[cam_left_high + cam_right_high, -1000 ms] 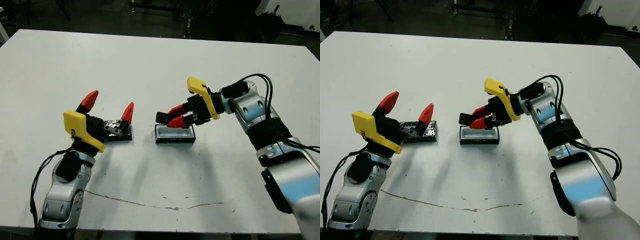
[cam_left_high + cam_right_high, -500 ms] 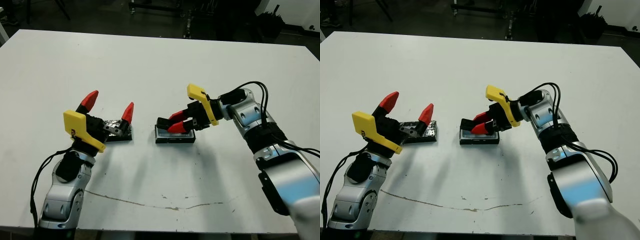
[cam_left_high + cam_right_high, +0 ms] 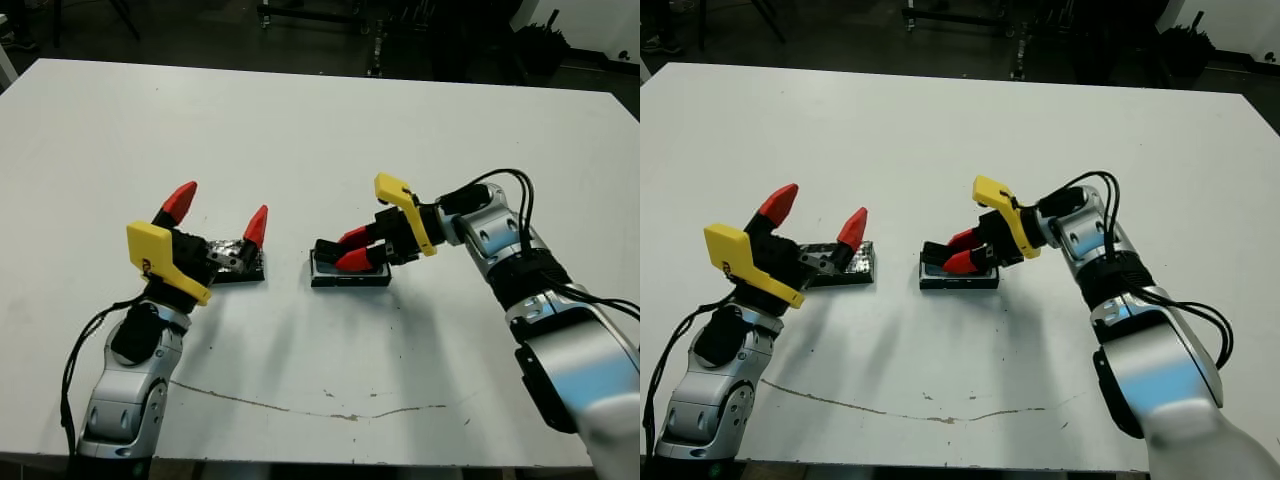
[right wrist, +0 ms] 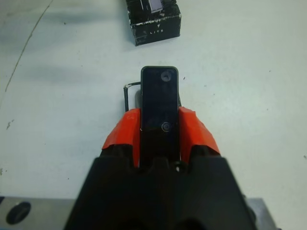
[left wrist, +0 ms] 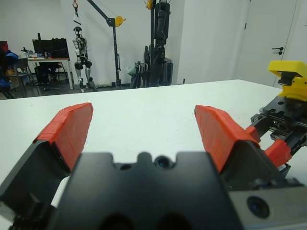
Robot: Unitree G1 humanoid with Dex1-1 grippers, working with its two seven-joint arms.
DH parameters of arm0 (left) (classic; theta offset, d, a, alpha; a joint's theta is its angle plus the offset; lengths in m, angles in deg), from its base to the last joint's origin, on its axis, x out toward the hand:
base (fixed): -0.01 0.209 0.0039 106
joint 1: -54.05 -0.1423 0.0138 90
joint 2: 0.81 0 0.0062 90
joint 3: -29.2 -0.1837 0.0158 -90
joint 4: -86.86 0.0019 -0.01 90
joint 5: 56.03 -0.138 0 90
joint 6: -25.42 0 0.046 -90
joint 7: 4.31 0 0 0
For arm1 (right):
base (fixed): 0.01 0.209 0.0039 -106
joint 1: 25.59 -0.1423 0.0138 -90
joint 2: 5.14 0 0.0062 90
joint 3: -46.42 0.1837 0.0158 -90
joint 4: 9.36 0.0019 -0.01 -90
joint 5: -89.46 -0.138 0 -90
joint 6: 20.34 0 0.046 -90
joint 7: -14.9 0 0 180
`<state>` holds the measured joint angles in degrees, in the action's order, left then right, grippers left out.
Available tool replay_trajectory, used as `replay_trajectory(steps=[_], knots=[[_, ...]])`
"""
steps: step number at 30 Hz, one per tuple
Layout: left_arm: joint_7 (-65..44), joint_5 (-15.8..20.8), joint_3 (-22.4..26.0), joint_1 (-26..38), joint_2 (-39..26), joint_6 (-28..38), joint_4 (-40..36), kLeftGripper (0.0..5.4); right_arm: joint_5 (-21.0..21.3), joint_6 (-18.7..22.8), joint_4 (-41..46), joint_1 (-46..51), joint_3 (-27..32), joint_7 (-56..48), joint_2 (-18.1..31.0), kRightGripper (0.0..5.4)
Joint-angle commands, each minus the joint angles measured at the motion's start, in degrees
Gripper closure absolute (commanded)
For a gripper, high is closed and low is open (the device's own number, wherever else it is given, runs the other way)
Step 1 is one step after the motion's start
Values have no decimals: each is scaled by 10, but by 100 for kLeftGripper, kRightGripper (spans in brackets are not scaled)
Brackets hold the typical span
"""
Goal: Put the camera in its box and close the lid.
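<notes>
The camera [image 4: 159, 98], a slim glossy black bar, is held between the red fingers of my right gripper [image 3: 353, 251], which is shut on it. It lies low over the box [image 3: 349, 278], a small black-rimmed tray at the table's middle, mostly covering its white inside. The lid [image 3: 237, 260], a black panel with silvery wrap, lies flat on the table left of the box. My left gripper [image 3: 220, 211] hovers open above the lid, its two red fingertips spread wide and holding nothing.
A thin dark crack line [image 3: 300, 408] runs across the white table [image 3: 320, 130] near its front edge. Beyond the far edge stand dark equipment frames [image 3: 380, 30]. In the left wrist view a room with stands and a desk shows behind the table.
My right gripper has lowered the camera from above the box's left end down onto the box. The left arm and the lid have stayed still.
</notes>
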<state>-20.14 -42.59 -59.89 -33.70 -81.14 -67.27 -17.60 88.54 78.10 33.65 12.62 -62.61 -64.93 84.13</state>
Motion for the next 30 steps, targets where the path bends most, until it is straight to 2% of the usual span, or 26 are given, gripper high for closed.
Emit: replay_trajectory(steps=[1,3,10,20,24,28,30], knots=[[-1,4,0,-8,-1,-7,3,0,5,-2,-3,10,4,-7,15,372],[-1,8,1,-8,1,-9,2,0,9,-12,2,14,2,-3,23,372],[1,-3,-1,-8,-5,-7,1,0,9,4,-9,10,3,-23,43,372],[-3,2,0,-8,-1,-1,5,0,22,-39,-35,14,5,-10,62,372],[-3,6,1,-7,1,-3,5,0,25,-34,-47,11,1,-8,61,372],[-1,5,0,-7,-1,-8,3,0,25,-10,-51,-1,-6,-29,58,372],[-1,5,-1,-7,-1,-8,3,0,23,-18,-54,-5,-7,-40,57,335]])
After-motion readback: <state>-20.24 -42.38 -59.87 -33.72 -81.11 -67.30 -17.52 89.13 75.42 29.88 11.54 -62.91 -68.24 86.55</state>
